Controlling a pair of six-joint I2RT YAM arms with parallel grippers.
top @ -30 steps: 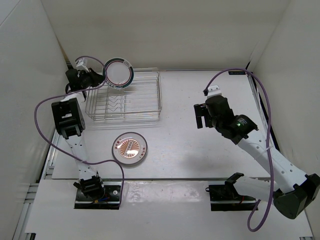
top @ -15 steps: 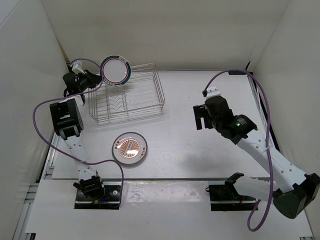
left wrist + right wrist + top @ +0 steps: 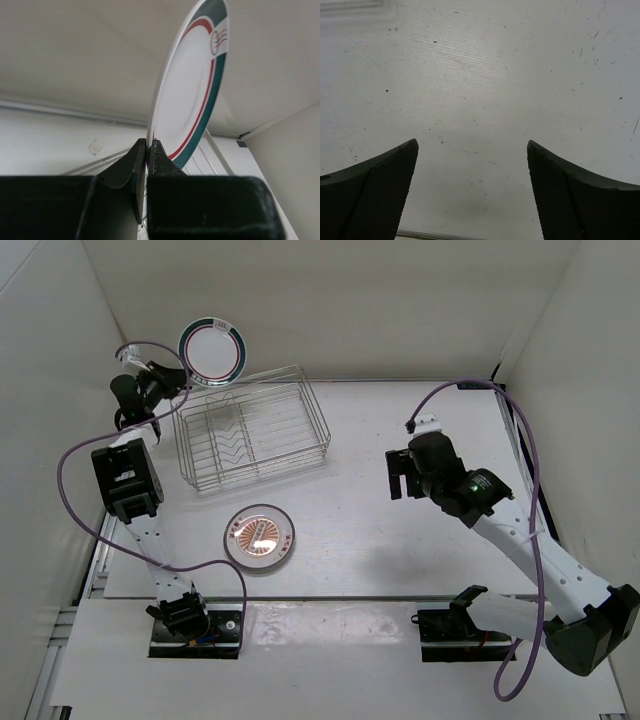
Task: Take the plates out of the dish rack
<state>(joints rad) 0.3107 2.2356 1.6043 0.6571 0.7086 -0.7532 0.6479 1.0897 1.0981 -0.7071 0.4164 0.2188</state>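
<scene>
- The top camera sat high above and behind the arm bases, looking steeply down. From well away it took in the whole table (image 3: pixel 400 540), both arms and the white walls (image 3: pixel 300 300).
- The left wrist camera looked along the left gripper (image 3: pixel 149 150), tilted up toward the walls, very near the green-rimmed plate (image 3: pixel 192 95) pinched there.
- The right wrist camera faced down between the spread fingers of the right gripper (image 3: pixel 471 145), close over bare tabletop.
- The top and left wrist views shared the plate and a few wires of the dish rack (image 3: pixel 255 435). The top and right wrist views shared only a patch of table and a bit of the rack's edge.
</scene>
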